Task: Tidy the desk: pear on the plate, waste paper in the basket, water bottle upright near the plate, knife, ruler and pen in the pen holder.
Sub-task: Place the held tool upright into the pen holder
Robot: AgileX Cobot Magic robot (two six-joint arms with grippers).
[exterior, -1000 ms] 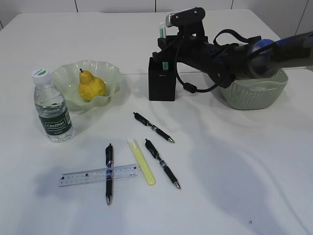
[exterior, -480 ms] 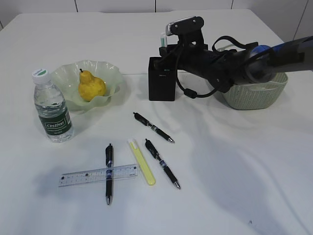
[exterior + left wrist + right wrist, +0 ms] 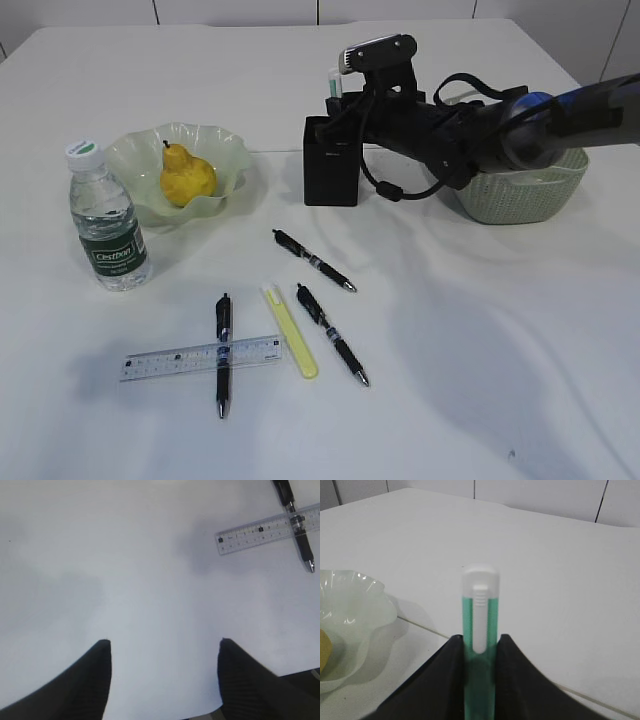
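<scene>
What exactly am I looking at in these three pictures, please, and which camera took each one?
This is a two-armed robot tidying a white desk. The wide picture comes from a camera in front of the desk; the other two come from cameras on each wrist.

On the desk: a pear in a wavy green plate, an upright water bottle, three black pens, a yellow utility knife, a clear ruler lying across one pen, a black pen holder and a green basket.

The right gripper holds a green-and-white knife upright over the pen holder. The left gripper is open and empty, hovering near the ruler.
</scene>
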